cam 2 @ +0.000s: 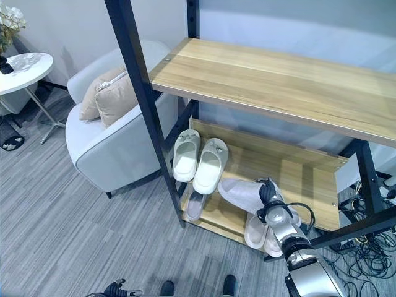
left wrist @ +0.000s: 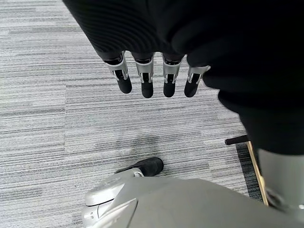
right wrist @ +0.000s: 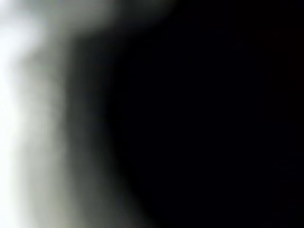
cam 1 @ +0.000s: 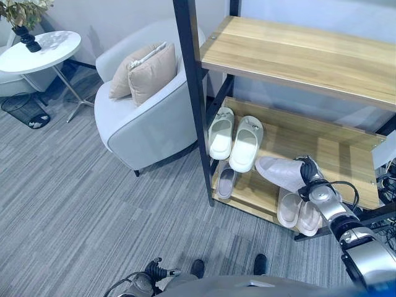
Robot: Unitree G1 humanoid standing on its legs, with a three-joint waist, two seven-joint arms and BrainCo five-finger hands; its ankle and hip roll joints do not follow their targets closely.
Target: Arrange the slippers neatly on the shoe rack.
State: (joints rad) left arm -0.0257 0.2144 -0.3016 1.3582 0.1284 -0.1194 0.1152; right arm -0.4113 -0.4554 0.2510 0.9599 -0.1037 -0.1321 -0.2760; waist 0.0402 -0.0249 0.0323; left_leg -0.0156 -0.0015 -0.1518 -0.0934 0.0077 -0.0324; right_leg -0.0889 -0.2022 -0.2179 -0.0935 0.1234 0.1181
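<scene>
Holding pale slipper (cam 1: 279,173) over shelf (cam 1: 346,162), right hand (cam 1: 307,172).

Pale green slipper pair (cam 1: 235,137) is seen upright, side by side, toes inward, at the left end of the shoe rack's (cam 1: 297,59) middle shelf. One whitish slipper (cam 1: 281,172) is held tilted above the bottom shelf. Pinkish pair (cam 1: 299,211) and a single grey slipper (cam 1: 226,183) are seen on the bottom shelf.
</scene>
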